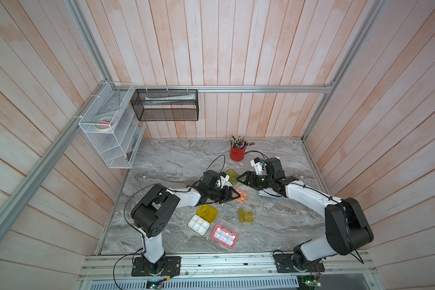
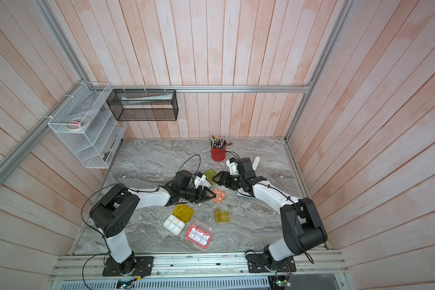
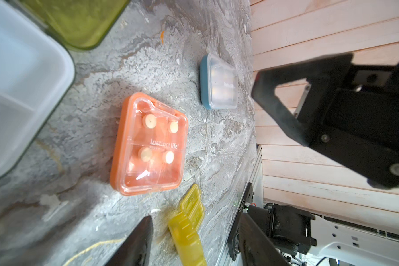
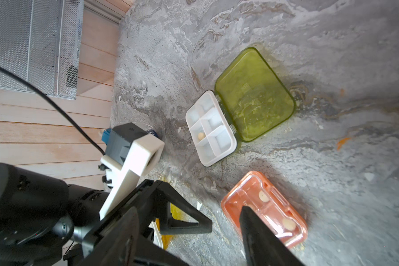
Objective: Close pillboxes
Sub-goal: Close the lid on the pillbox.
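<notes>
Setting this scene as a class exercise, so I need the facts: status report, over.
Left end effector open, empty; right end effector open, empty. Orange pillbox shut; lime-lidded pillbox open, one pill inside. Left arm's wrist close beside it.

The grey marbled tabletop (image 1: 176, 160) is enclosed by pale plank walls (image 1: 236, 50). An aluminium rail (image 1: 261, 88) is fixed across the back wall. A black mesh basket (image 1: 166, 111) and a white wire rack (image 1: 106, 140) are hung by the left corner.
</notes>
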`<state>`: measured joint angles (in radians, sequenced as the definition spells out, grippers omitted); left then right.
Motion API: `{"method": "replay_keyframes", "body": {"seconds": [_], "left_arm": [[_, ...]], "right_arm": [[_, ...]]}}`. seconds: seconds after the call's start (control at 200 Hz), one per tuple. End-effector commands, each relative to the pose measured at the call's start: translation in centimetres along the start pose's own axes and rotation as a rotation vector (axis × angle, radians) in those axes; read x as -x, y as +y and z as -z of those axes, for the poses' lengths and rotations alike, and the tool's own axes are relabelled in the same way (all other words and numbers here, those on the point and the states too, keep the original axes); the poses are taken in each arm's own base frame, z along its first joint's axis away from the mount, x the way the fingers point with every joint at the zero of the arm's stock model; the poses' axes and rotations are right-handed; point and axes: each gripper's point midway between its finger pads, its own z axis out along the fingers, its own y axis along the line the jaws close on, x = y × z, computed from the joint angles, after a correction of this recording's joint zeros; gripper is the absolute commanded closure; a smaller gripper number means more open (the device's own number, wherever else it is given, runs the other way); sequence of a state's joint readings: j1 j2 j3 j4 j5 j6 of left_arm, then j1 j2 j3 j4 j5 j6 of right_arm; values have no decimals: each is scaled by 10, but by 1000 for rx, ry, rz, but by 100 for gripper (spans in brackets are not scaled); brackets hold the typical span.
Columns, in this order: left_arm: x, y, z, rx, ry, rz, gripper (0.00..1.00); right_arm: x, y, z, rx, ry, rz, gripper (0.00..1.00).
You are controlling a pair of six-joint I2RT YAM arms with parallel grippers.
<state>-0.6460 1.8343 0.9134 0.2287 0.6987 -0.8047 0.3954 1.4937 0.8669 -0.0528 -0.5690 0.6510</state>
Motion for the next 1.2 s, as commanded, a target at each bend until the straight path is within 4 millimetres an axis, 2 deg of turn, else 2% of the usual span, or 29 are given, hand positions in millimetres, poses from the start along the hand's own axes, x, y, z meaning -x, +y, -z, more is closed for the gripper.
{"method": "replay_keyframes", "body": {"seconds": [0.0, 0.275, 0.59, 0.905, 1.195], "left_arm": [[3, 6, 5, 19, -14, -12, 38], [18, 15, -4, 31, -17, -20, 38], [24, 24, -16, 43, 5, -22, 38], [24, 30, -20, 47, 10, -11, 38], [11, 30, -26, 40, 18, 2, 39]], "right_arm": [[-18, -17, 4, -53, 33, -31, 29], [-50, -39, 4, -80, 75, -78, 29], [-64, -49, -2, -52, 104, -102, 29], [-65, -60, -2, -60, 105, -125, 30], [-56, -75, 16, -76, 45, -156, 30]]}}
